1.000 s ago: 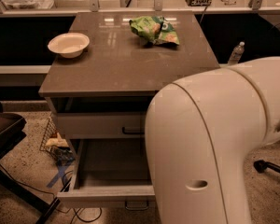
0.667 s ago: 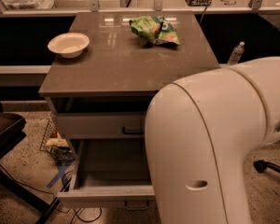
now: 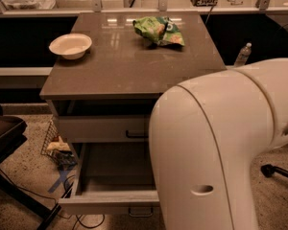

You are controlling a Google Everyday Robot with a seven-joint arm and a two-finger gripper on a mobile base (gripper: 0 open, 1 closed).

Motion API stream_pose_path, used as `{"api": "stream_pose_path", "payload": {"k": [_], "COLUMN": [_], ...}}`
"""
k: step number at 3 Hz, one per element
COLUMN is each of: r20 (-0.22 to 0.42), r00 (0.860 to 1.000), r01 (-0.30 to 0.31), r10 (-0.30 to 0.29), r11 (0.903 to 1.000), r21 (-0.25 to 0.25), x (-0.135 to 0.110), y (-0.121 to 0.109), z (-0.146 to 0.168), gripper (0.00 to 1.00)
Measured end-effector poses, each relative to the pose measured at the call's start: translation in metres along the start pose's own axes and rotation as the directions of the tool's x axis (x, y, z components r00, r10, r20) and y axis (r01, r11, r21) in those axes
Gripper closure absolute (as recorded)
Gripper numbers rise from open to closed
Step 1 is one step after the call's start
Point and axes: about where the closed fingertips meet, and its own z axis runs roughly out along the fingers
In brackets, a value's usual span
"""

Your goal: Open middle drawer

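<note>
Zero movement over the last second, as far as I could see. The middle drawer (image 3: 105, 202) sat pulled well out from under the bench (image 3: 129, 75), same as in the earlier shots, with its small dark handle (image 3: 140, 212) poking out below the front lip. So I'd reckon the opening was basically done, or the robot was pausing at the end of the pull. The drawer above it (image 3: 98, 128) looked shut or near enough.

The claw was nowhere in sight. It was likely hidden behind the big white arm (image 3: 216, 152) filling the right side, so I couldn't tell if it was spread or pinched, or touching the handle at all.

Up on the bench, a white bowl (image 3: 70, 45) and a green chip bag (image 3: 159, 31) sat well apart.
</note>
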Motion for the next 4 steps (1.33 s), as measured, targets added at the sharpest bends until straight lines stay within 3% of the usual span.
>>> {"api": "stream_pose_path", "payload": {"k": [1, 2, 3, 4], "r20": [0.000, -0.017, -0.065, -0.094], "r00": [1.000, 1.000, 0.998, 0.986], "r01": [0.000, 0.019, 0.009, 0.149], "r10": [0.000, -0.019, -0.007, -0.139], "r11": [1.0000, 0.9998, 0.9995, 0.9821], "r21": [-0.001, 0.010, 0.031, 0.115], "x": [0.000, 0.000, 0.012, -0.017], "y": [0.000, -0.001, 0.015, -0.020], "z": [0.000, -0.022, -0.064, -0.107], "gripper": [0.05, 0.00, 0.00, 0.26]}}
